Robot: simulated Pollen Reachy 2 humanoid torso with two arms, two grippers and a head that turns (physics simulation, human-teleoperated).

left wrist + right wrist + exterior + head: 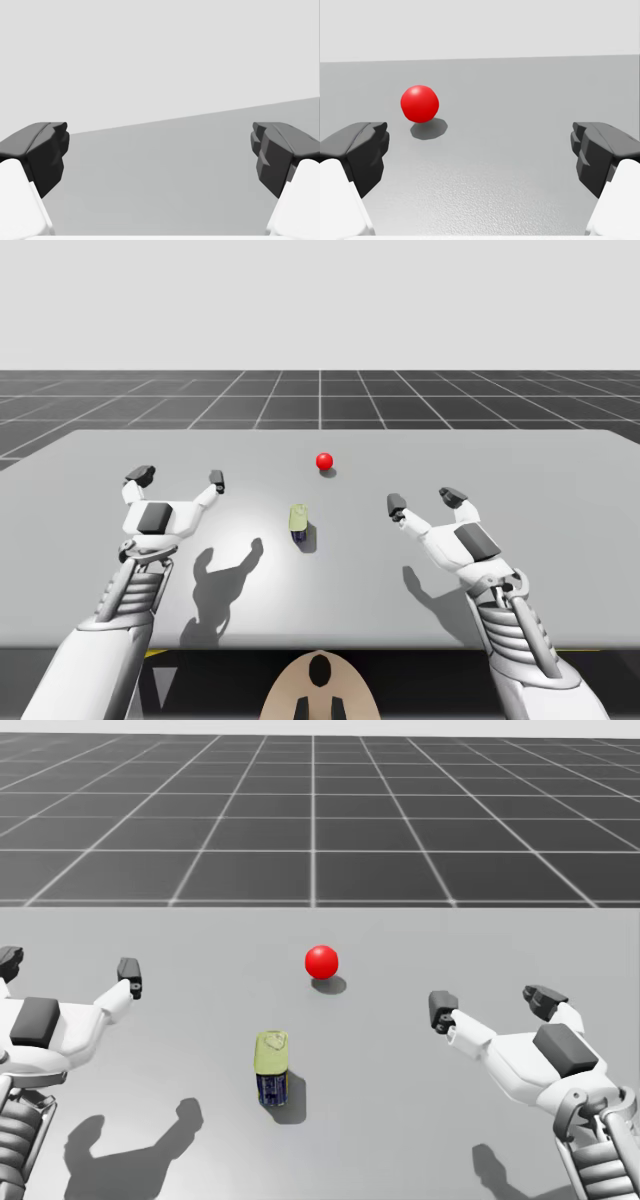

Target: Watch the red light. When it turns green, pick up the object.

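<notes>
Dark blue can with a yellow-green top (272, 1070): sits at lower centre of the head view, flanked by left gripper (178, 478), fingers spread wide at the frame's left, and right gripper (424, 501), likewise spread at the right, both hovering over the grey counter (560, 470) well apart from it. Beyond the can, toward upper centre, red light (324, 461) glowing red just above its own shadow; in the right wrist view, ahead of that gripper, nearer one finger than the other.
</notes>
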